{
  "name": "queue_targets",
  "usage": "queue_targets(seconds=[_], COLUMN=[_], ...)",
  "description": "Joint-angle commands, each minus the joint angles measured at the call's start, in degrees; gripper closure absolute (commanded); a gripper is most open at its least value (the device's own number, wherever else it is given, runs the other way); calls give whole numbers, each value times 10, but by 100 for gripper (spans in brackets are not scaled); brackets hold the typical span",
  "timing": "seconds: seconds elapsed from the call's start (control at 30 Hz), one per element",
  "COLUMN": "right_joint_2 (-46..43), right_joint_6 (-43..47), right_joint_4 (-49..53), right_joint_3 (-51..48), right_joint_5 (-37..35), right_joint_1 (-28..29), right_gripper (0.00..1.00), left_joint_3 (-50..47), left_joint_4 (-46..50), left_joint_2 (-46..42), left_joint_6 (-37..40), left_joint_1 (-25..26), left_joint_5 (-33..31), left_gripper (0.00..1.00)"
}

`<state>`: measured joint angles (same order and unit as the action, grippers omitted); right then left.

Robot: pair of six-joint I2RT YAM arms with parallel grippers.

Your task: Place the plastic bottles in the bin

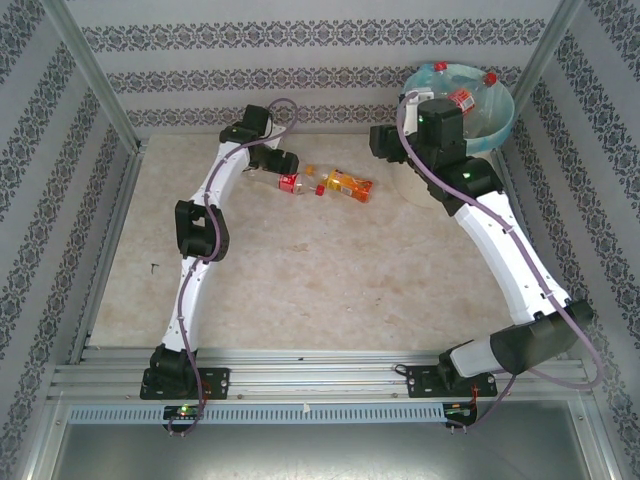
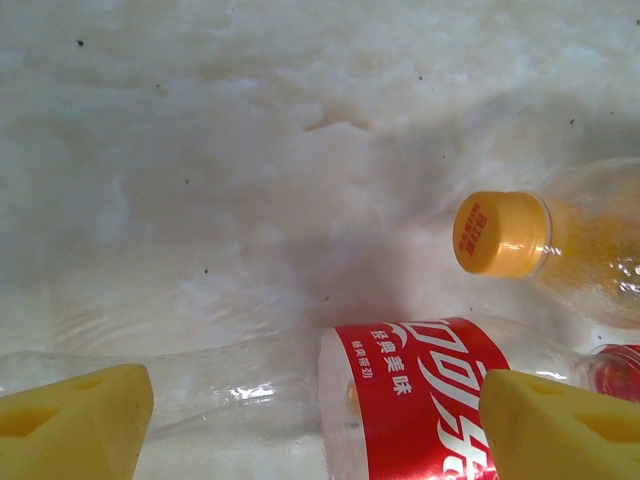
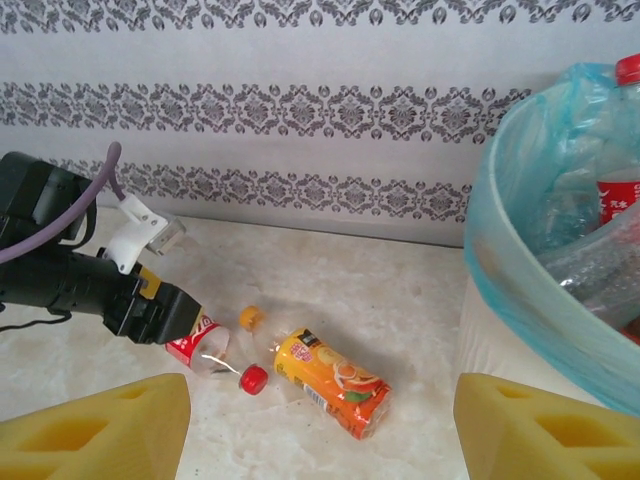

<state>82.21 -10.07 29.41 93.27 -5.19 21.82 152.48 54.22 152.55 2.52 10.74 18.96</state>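
Observation:
Two plastic bottles lie on the table. The clear one with a red label (image 1: pixel 290 182) (image 2: pixel 420 400) (image 3: pixel 205 345) is under my left gripper (image 1: pixel 283 163) (image 2: pixel 315 430), which is open, its yellow fingertips (image 2: pixel 75 420) spread along the bottle's length. Beside it lies an orange-labelled bottle (image 1: pixel 348 185) (image 3: pixel 335 385) whose orange cap (image 2: pixel 500 232) sits close to the red one. The cream bin (image 1: pixel 415 185) (image 3: pixel 500 330), lined with a blue-green bag, holds several bottles (image 1: pixel 460 98) (image 3: pixel 615 190). My right gripper (image 1: pixel 383 140) (image 3: pixel 320 435) hangs open and empty beside the bin.
Patterned walls close off the back and both sides of the table (image 1: pixel 300 290). The bin stands in the back right corner. The left arm's black wrist (image 3: pixel 60 270) reaches in from the left in the right wrist view.

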Motion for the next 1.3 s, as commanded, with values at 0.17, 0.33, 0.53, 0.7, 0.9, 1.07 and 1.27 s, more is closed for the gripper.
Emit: queue_targets(seconds=[0.17, 0.33, 0.53, 0.7, 0.9, 1.07, 1.27], right_joint_2=[-2, -6, -10, -14, -13, -14, -17], right_joint_6=[7, 6, 5, 2, -3, -7, -14], right_joint_4=[-17, -22, -25, -32, -35, -34, -31], right_joint_3=[-12, -20, -27, -32, -32, -34, -32], right_joint_5=[-16, -19, -17, -13, -5, -6, -7], right_joint_1=[25, 33, 38, 38, 41, 43, 55], right_gripper=[29, 29, 29, 29, 29, 29, 29], left_joint_3=[-159, -250, -412, -495, -555, -581, -613], left_joint_4=[63, 33, -54, -79, -104, -109, -150], left_joint_2=[-93, -147, -235, -267, -296, -317, -369], left_joint_6=[-26, -39, -30, -32, -27, -23, -16], left_joint_1=[-3, 2, 13, 21, 30, 32, 33], left_joint_5=[20, 25, 39, 29, -1, -21, -21], left_gripper=[16, 16, 14, 14, 15, 22, 34])
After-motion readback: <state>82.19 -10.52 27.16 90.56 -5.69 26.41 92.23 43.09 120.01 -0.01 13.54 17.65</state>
